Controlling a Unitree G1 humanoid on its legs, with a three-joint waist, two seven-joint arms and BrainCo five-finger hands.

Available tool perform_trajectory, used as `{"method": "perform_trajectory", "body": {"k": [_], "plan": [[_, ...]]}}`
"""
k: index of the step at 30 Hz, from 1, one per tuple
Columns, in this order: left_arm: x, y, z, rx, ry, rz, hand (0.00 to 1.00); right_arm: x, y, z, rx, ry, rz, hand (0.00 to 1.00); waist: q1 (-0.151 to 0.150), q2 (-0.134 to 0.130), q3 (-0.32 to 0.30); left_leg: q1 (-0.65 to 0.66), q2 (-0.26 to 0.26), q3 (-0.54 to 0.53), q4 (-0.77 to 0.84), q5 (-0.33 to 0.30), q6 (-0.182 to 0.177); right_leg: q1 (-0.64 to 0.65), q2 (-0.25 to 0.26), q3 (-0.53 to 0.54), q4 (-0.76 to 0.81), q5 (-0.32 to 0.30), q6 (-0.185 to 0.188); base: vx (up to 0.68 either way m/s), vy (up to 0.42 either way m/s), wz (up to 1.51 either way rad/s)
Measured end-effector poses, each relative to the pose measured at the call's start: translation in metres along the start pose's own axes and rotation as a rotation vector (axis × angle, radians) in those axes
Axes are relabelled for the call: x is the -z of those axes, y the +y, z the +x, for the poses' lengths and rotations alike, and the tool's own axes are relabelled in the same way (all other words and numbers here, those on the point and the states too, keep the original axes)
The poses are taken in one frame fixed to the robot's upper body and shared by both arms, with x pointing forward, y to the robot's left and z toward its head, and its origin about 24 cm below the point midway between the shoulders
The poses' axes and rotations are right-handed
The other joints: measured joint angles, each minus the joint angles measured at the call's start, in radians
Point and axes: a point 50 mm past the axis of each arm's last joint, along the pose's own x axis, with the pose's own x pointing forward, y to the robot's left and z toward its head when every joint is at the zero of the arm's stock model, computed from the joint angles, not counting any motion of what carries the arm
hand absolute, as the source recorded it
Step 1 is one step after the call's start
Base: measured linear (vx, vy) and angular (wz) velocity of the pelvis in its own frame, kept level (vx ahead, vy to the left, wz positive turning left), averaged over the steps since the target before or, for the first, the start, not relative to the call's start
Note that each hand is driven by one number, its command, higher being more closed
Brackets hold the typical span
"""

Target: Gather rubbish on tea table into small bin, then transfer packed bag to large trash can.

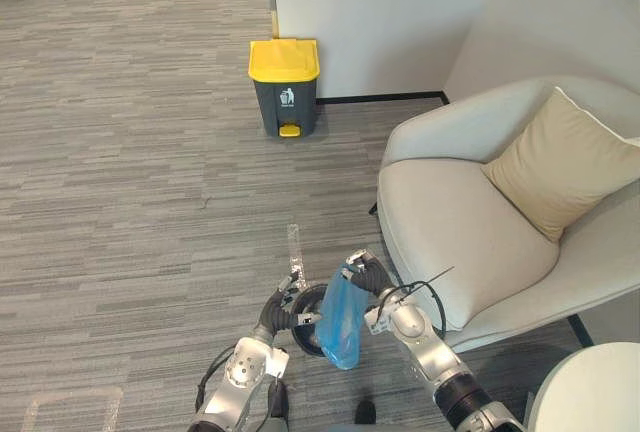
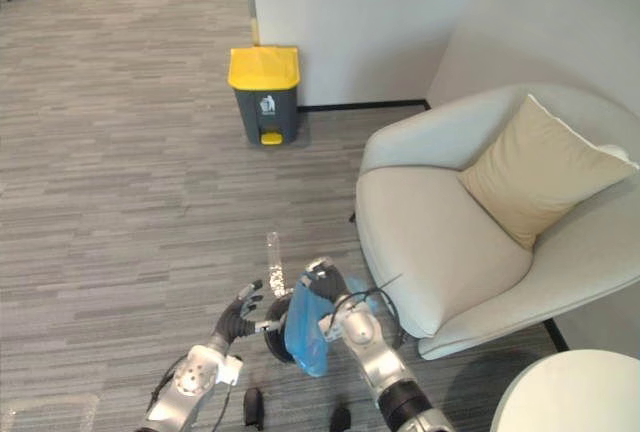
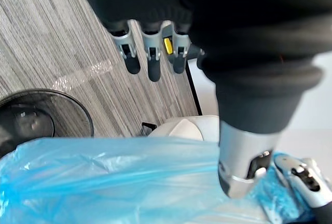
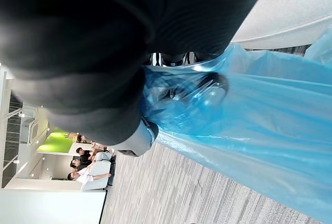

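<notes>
Blue bag (image 1: 340, 324) in right hand (image 1: 368, 277), by bin (image 3: 78, 110)

My two head cameras sit side by side, high up, looking down and forward across the grey striped carpet (image 1: 130, 152). Both take in the same stretch: the grey pedal bin with the yellow lid (image 1: 285, 87) far off by the wall, the pale grey armchair (image 1: 450, 222) with its beige cushion (image 1: 565, 162), and the blue plastic bag (image 1: 342, 322) near below me. My left wrist camera looks along my left hand's fingers (image 3: 150, 68) from very close, over the bag and the black mesh small bin (image 3: 78, 110), toward the armchair. My right wrist camera sits right at the bag, facing across the carpet toward distant seated people (image 4: 85, 167).
</notes>
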Motion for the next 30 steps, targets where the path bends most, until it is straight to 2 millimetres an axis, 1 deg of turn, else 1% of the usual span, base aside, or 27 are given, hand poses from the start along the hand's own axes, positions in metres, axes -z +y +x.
{"method": "perform_trajectory", "body": {"k": [3,5,6,7,8,11,13,16,18,20,25,30], "plan": [[-0.003,-0.001,0.001,0.004,-0.015,0.01,0.0,-0.004,0.0,0.001,-0.007,-0.015,0.04,1.0,0.0,0.0,0.0,0.0,-0.001,0.001,0.0,0.0,0.0,0.001,0.0,0.0,-0.004,0.0,0.0,0.04,0.0,-0.01],[-0.01,-0.006,0.002,0.024,-0.047,0.033,0.0,-0.017,-0.001,0.001,-0.018,-0.075,0.068,1.0,0.0,0.0,0.0,0.0,0.006,0.003,0.006,0.0,0.0,0.0,0.002,0.004,-0.004,0.002,-0.002,0.02,-0.01,-0.05],[-0.014,-0.008,0.002,0.037,-0.067,0.045,0.0,-0.028,-0.002,0.001,-0.022,-0.124,0.082,1.0,0.0,0.0,0.0,0.001,0.006,0.005,0.006,0.0,0.0,0.0,0.003,0.007,-0.004,0.003,-0.004,0.0,-0.006,-0.04],[-0.015,-0.01,0.002,0.042,-0.073,0.048,0.0,-0.032,-0.002,0.001,-0.024,-0.143,0.09,1.0,0.0,0.0,0.0,0.002,0.007,0.006,0.006,0.0,-0.001,0.0,0.004,0.008,-0.004,0.003,-0.004,-0.01,0.0,-0.07],[-0.018,-0.013,0.003,0.055,-0.088,0.068,0.0,-0.043,-0.001,0.001,-0.033,-0.198,0.11,1.0,-0.001,0.0,0.0,0.004,0.009,0.008,0.005,0.001,-0.001,0.0,0.005,0.012,-0.003,0.004,-0.005,-0.02,-0.001,-0.07],[-0.021,-0.023,0.002,0.097,-0.114,0.11,0.0,-0.06,0.004,-0.001,-0.068,-0.281,0.146,1.0,0.0,0.0,0.0,0.007,0.019,0.025,0.002,0.001,-0.002,-0.01,0.008,0.029,0.003,0.006,-0.009,-0.03,-0.004,-0.16],[-0.023,-0.025,0.003,0.103,-0.125,0.131,0.0,-0.064,0.008,0.0,-0.101,-0.297,0.161,1.0,-0.003,0.0,0.0,0.006,0.023,0.031,0.0,0.002,-0.004,-0.015,0.01,0.038,0.003,0.009,-0.011,-0.03,-0.001,-0.14],[-0.03,-0.028,0.006,0.098,-0.154,0.167,0.0,-0.07,0.009,-0.001,-0.119,-0.322,0.166,1.0,-0.004,0.0,0.0,0.006,0.024,0.031,0.0,0.003,-0.005,-0.015,0.011,0.038,0.004,0.012,-0.012,-0.01,0.0,-0.01],[-0.035,-0.026,0.009,0.07,-0.183,0.203,0.0,-0.081,0.01,-0.004,-0.143,-0.37,0.168,1.0,-0.004,-0.002,-0.002,0.006,0.024,0.032,0.001,0.003,-0.005,-0.015,0.011,0.04,0.003,0.014,-0.011,0.0,0.0,0.0],[-0.041,-0.024,0.013,0.047,-0.209,0.235,0.0,-0.088,0.01,-0.005,-0.148,-0.398,0.177,1.0,-0.004,-0.003,-0.003,0.006,0.024,0.033,0.002,0.003,-0.005,-0.016,0.011,0.042,0.002,0.015,-0.011,0.0,0.0,0.0],[-0.049,-0.022,0.014,-0.001,-0.255,0.3,0.0,-0.102,0.016,0.0,-0.193,-0.45,0.15,1.0,-0.005,-0.005,-0.005,0.013,0.024,0.049,0.005,0.003,-0.005,-0.016,0.011,0.057,0.001,0.021,-0.011,0.02,0.012,-0.09],[-0.059,-0.019,0.012,-0.019,-0.302,0.3,0.0,-0.111,0.017,0.002,-0.206,-0.485,0.145,1.0,-0.005,-0.007,-0.014,0.015,0.025,0.051,0.005,0.004,-0.005,-0.015,0.012,0.059,0.001,0.024,-0.012,0.0,0.002,-0.01]]}}
